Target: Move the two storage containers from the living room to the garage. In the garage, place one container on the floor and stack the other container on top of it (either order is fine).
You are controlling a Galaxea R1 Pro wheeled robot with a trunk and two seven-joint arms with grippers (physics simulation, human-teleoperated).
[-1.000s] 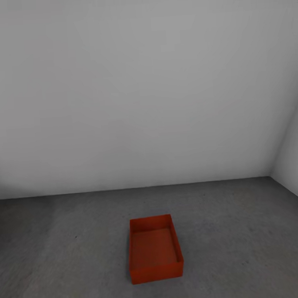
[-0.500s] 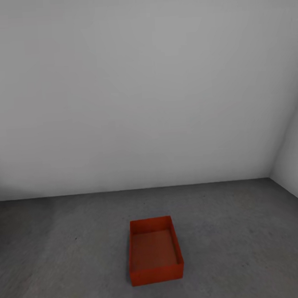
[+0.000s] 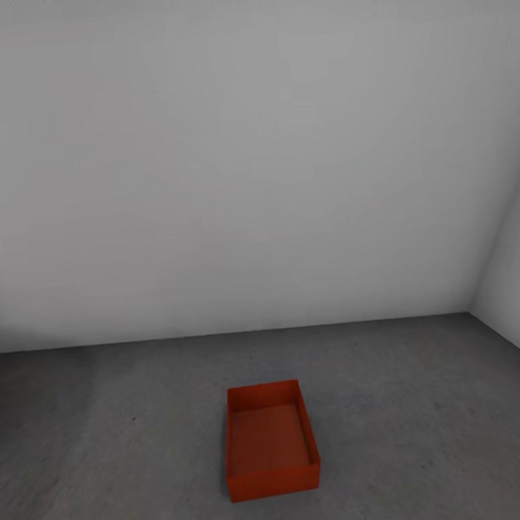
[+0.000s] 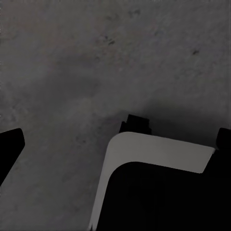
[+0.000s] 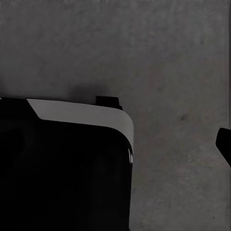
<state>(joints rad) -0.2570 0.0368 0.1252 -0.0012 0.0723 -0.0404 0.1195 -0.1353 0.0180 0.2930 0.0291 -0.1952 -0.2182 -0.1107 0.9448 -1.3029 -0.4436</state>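
One red-orange open-top storage container (image 3: 270,441) stands empty on the dark grey concrete floor (image 3: 426,419) of the garage, a little in front of the white back wall (image 3: 246,175). The other container is out of view. In the left wrist view my left gripper (image 4: 120,137) is open, its black fingertips (image 4: 10,147) wide apart at the picture's edges over bare concrete. In the right wrist view one black fingertip (image 5: 224,144) of my right gripper sits far out at the edge; the other is lost against my dark base. Nothing is held.
A second white wall (image 3: 518,296) meets the back wall in a corner at the right. My black, white-edged base (image 4: 159,192) (image 5: 62,168) shows in both wrist views above the concrete. Bare floor surrounds the container.
The whole head picture has slid slightly downward, so the camera has moved. The container has not moved on the floor.
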